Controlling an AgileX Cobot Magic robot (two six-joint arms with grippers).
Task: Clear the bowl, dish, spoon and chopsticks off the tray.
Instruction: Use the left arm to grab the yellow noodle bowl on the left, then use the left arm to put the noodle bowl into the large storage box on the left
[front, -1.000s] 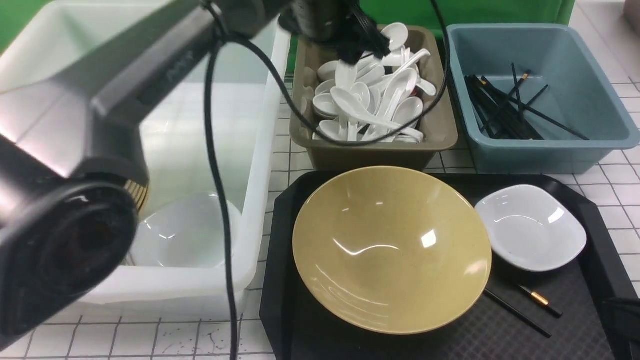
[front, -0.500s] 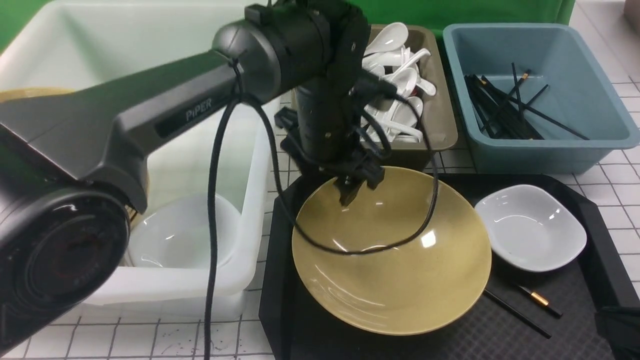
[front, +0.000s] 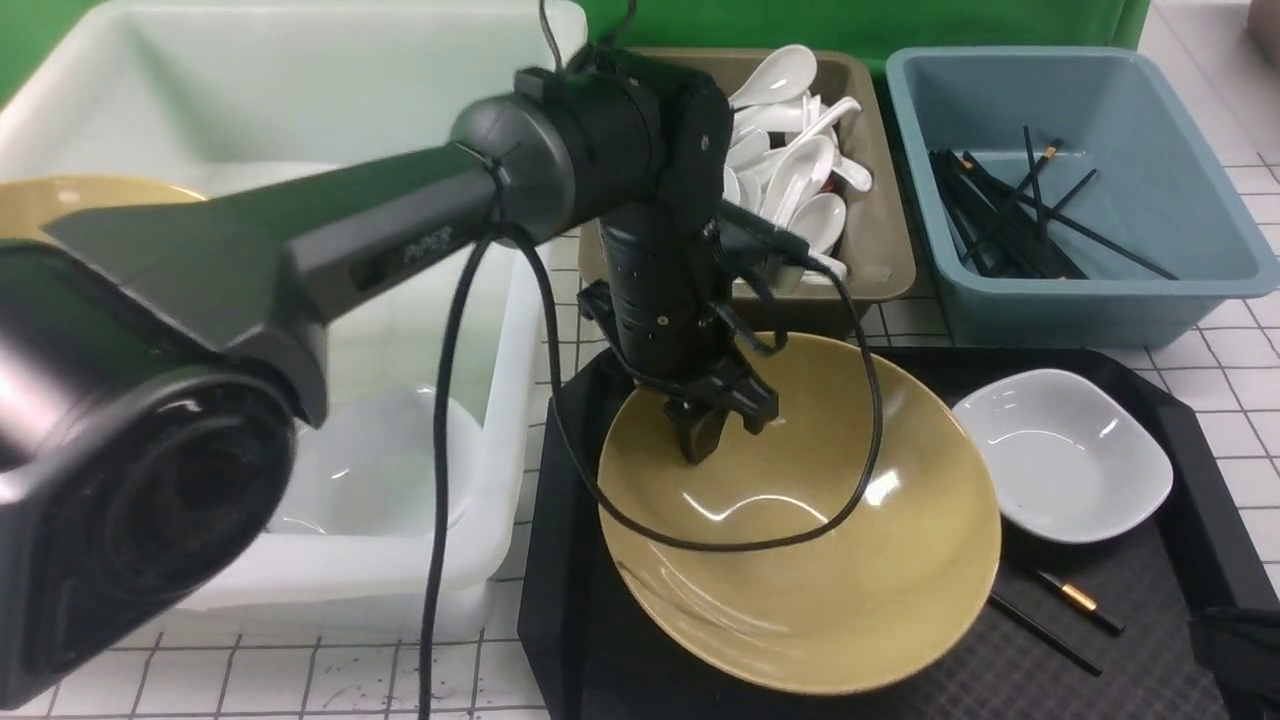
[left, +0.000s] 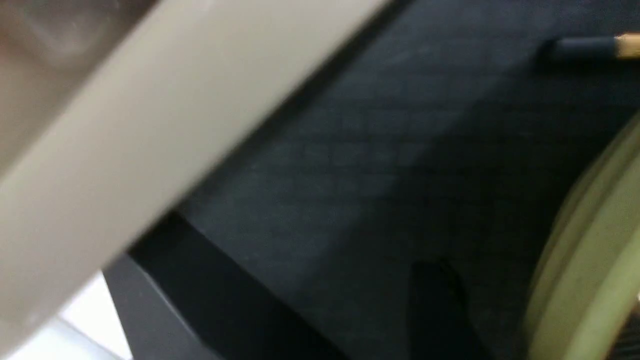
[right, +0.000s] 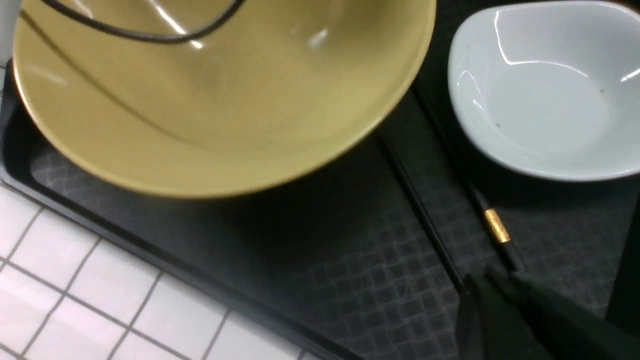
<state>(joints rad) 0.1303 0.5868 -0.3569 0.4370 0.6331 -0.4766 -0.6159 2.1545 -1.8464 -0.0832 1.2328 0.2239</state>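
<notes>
The left pincer (front: 712, 432) grips the far rim of the bowl (front: 850, 560), I'd guess because nothing else on so wide a bowl offers a hold. The bowl sits tipped on the tray (front: 1150, 650), next to the white tub (front: 515, 400), its likely destination. The right pincer (right: 482, 285), closed and empty, hovers low by the chopsticks (front: 1075, 597), which lie on the tray floor near the dish (front: 1062, 455).

Blurred close-up: a broad pale beige band (left: 150, 125) runs diagonally beside the dark, textured tray (left: 350, 175) floor. The yellow-green bowl (left: 595, 260) rim curves nearby, and a gold-banded black chopstick (left: 582, 48) end lies apart.
</notes>
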